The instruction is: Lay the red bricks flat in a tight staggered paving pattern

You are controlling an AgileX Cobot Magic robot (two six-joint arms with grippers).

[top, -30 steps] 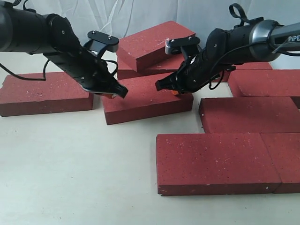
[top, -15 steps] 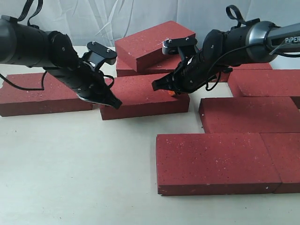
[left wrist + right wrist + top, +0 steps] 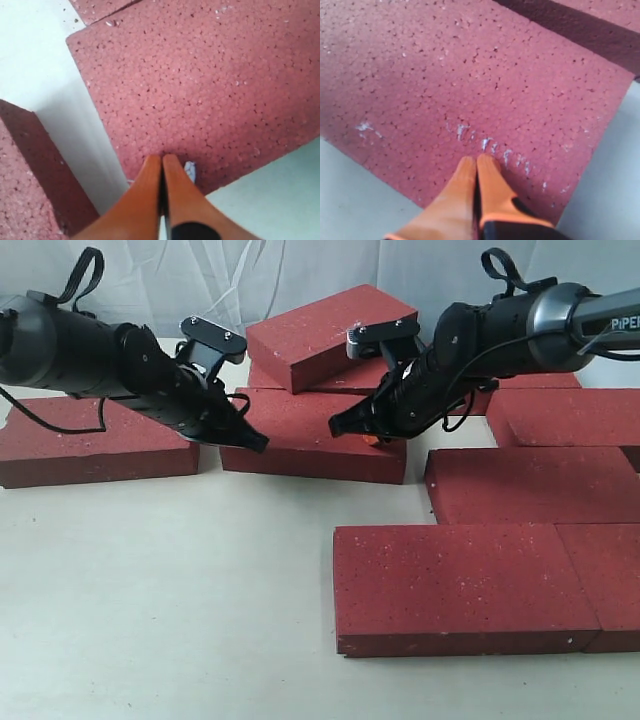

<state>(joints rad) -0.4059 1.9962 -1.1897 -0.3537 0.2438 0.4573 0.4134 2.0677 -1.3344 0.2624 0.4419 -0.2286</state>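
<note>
Dark-red and grainy, the middle rectangular paver brick (image 3: 310,445) lay flat on the off-white table top (image 3: 170,590), its long axis running left to right across the exterior view. Both claws bore down on its upper face. The left gripper (image 3: 258,443) was close to the brick's left end, and the right gripper (image 3: 340,426) was close to its right end. Each wrist view showed the orange fingers pinched together with nothing between them, the tips touching the pitted surface (left gripper (image 3: 161,165), right gripper (image 3: 476,165)).

The laid rows of matching red pavers (image 3: 530,485) sat to the brick's right. Its right end was near the left end of the second row, a narrow strip of table showed between them, and the brick lay slightly farther back than that row. The next move would therefore probably be a slide along the brick's own length, rightward and a touch back, to join the next row behind. The right arm was nearer the rows, while the left sat at the trailing end, better placed to push. A lone red paver (image 3: 95,440) lay flat to the left, and a leaning pile of red pavers (image 3: 330,335) waited behind.
</note>
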